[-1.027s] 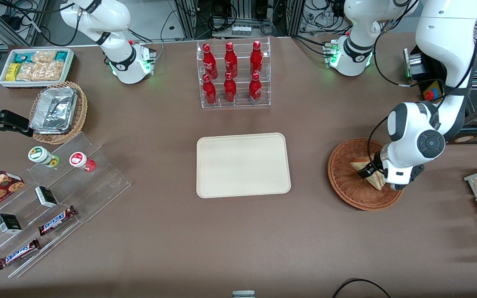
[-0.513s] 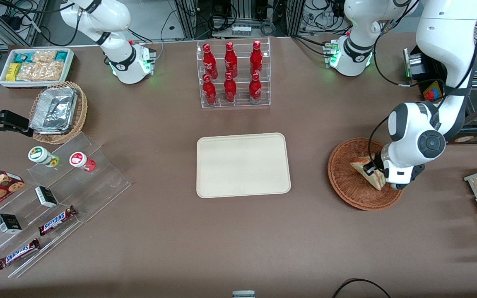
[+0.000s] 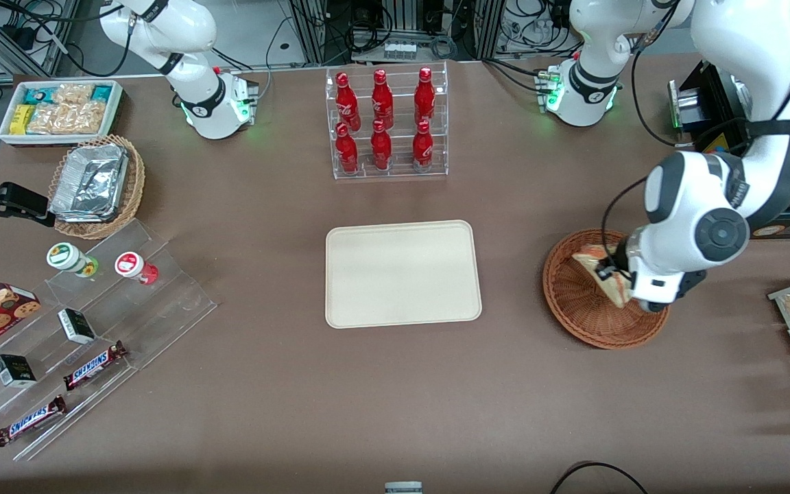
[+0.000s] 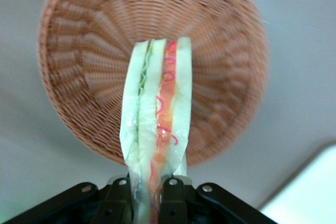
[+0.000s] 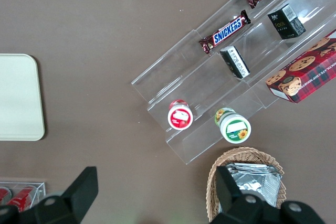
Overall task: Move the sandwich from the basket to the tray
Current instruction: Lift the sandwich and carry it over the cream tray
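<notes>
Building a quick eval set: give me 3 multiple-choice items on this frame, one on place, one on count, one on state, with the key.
1. Where is the sandwich?
A. on the tray
B. in the gripper, above the basket
C. on the bare table

2. How many red bottles stand in the clear rack?
A. four
B. six
C. eight

3. What state is the gripper in?
A. shut on the sandwich
B. open above the tray
C. shut on nothing

Key: B, the wrist view shows the wedge clamped with the basket below it; B, two rows of three in the front view; A, the fingers press both sides of the bread.
</notes>
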Controlling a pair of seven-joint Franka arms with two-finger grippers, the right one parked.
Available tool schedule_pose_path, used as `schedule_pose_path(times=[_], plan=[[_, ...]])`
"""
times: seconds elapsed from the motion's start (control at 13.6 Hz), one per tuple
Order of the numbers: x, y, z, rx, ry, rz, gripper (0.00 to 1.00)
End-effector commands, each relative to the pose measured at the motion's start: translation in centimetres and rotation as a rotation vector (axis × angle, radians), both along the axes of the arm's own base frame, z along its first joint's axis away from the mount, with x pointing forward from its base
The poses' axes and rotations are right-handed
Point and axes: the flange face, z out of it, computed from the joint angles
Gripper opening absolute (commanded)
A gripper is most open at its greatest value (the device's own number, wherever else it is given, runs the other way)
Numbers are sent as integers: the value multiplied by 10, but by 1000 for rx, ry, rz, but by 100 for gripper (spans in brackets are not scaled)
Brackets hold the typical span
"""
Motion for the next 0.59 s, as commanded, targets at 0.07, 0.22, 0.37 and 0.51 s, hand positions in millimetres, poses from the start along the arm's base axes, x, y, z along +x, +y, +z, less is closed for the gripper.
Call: schedule_pose_path(times=[0.07,0.22,0.37,0.51], plan=[[-12,-80,18,-10,-18,-122,0],[-25,-127,15,-23,-25,-194,0],[-32,-174,12,-36,-30,-259,0],[-38,-222,0,-44,-32,-300,0]])
